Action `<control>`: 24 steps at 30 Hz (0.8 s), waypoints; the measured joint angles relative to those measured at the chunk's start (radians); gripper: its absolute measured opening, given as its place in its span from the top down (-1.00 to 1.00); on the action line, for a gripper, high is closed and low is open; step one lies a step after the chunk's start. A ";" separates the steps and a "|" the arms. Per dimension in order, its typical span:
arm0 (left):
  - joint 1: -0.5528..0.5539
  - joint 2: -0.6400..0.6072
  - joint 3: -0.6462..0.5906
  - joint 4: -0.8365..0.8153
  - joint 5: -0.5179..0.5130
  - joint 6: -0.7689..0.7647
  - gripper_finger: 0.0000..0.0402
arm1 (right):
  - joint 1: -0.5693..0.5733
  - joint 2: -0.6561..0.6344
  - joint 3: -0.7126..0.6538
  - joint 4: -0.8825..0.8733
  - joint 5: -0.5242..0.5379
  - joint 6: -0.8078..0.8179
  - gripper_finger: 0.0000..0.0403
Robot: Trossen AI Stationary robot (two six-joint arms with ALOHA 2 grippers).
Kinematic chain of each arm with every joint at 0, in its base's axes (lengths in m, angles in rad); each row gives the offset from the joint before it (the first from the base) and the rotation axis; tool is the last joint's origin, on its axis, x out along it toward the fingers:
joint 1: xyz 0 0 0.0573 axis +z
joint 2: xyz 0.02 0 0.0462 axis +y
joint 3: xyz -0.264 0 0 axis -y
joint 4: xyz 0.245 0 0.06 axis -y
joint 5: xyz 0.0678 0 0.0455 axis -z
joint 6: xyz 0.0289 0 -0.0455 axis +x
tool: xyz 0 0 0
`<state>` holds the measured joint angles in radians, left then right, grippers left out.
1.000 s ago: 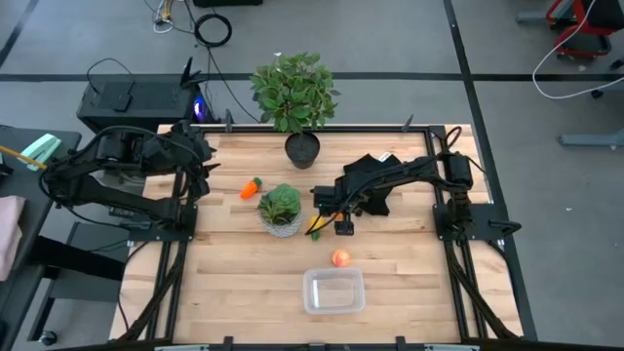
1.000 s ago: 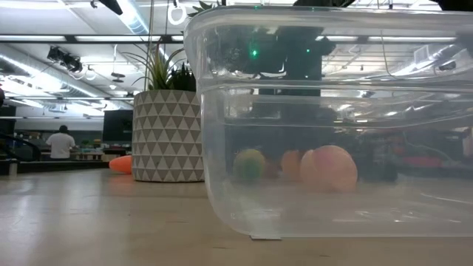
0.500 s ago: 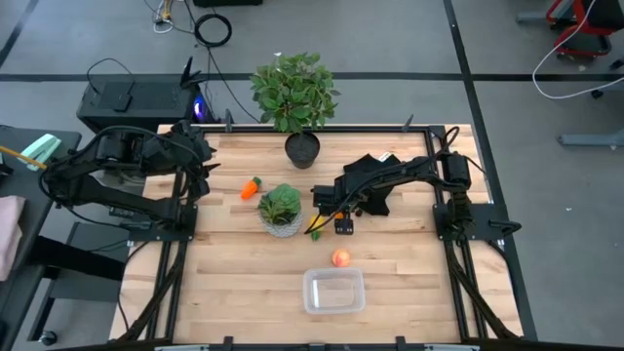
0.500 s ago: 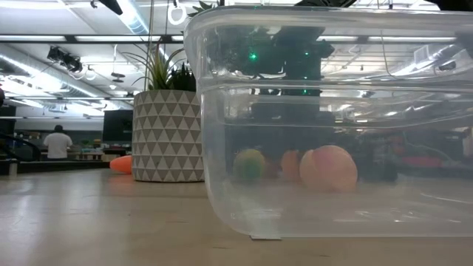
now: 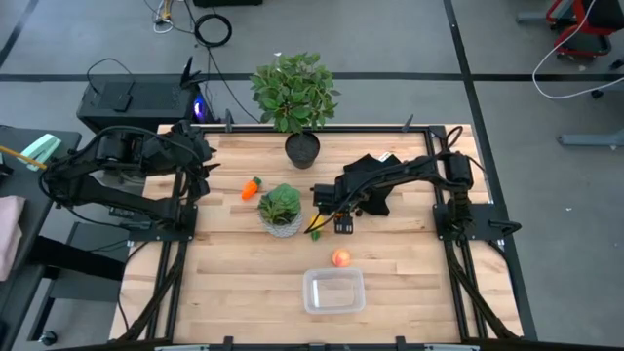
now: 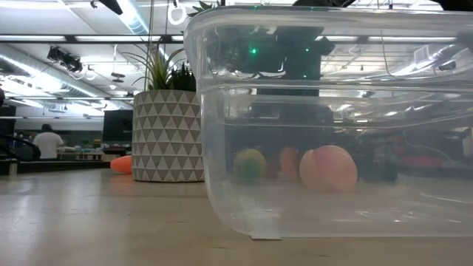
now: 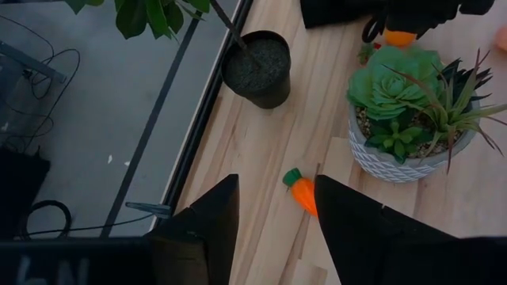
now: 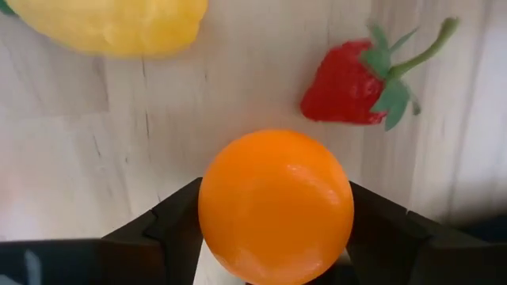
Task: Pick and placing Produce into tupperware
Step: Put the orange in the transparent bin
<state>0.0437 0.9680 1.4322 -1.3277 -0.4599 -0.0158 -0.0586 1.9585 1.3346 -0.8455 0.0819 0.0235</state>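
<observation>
While the left gripper waits open with nothing in it at the left side of the table, the right gripper sits low near the middle of the table, just right of the white pot with the leafy green plant. Its two dark fingers press on both sides of the orange ball, so the ball is held tight between them. That ball is round, smooth and a little shiny. Just past it on the pale wood lie a small red strawberry with a green leafy cap and a thin green stem that sticks out away from the ball, and a smooth yellow piece lying well apart from the strawberry. Between the white pot and the left arm lies the orange carrot, its green top toward the far edge of the table. A round peach-coloured piece rests near the front, just beside the far rim of the tupperware. That clear plastic box with rounded corners looks empty.
</observation>
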 joint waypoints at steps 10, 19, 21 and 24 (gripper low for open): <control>0.000 0.000 0.000 0.000 0.000 0.001 0.13 | 0.006 -0.157 0.000 -0.053 -0.021 0.037 -0.31; 0.000 0.000 0.000 0.000 0.000 0.002 0.12 | 0.123 -0.352 0.000 0.011 -0.224 0.181 -0.33; 0.000 0.000 0.000 0.000 0.000 0.002 0.11 | 0.182 -0.373 0.000 0.025 -0.229 0.203 -0.34; 0.000 0.000 0.000 0.000 0.000 0.002 0.12 | 0.271 -0.391 0.000 0.048 -0.230 0.274 -0.32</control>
<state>0.0441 0.9684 1.4322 -1.3273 -0.4595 -0.0135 0.2127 1.5680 1.3342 -0.7975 -0.1484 0.2979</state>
